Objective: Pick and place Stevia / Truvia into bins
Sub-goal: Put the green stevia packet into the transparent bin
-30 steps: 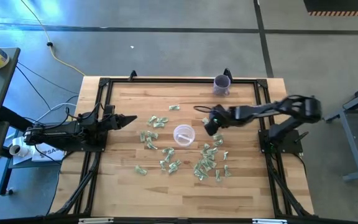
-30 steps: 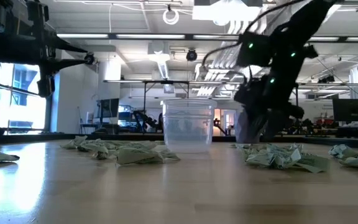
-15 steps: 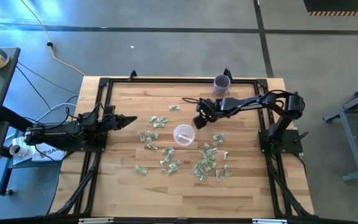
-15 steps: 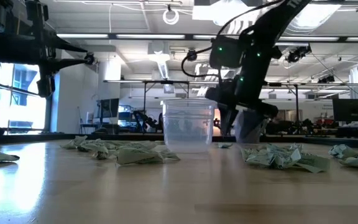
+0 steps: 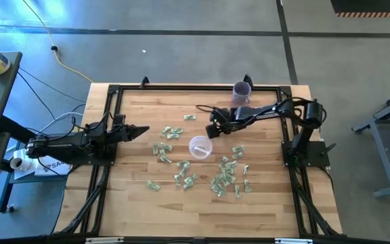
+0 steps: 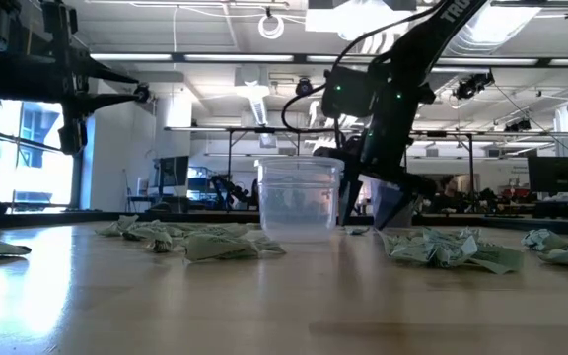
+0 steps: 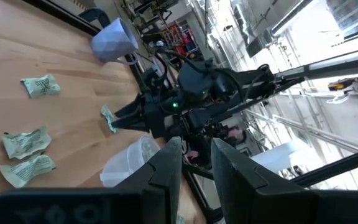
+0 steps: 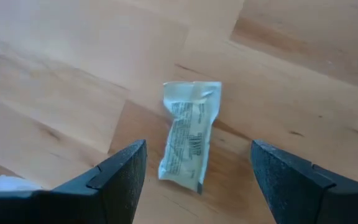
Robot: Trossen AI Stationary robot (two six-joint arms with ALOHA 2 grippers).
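One sachet [image 8: 190,136] lies straight ahead between our right gripper's [image 8: 194,171] spread, empty fingers, long axis running fore-aft; left gripper [image 5: 143,130] far off, part-closed, empty.

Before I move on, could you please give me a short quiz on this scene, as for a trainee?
1. True or false: the right pincer holds a sachet.
2. Where is the clear cup? A: upright near the table's middle, sachets around it. B: in the left pincer. C: lying on its side at the far edge.
3. Fill in: the ___ arm waits at the table's left side.

Key:
1. False: it is open over the sachet, which lies flat on the wood.
2. A.
3. Left.
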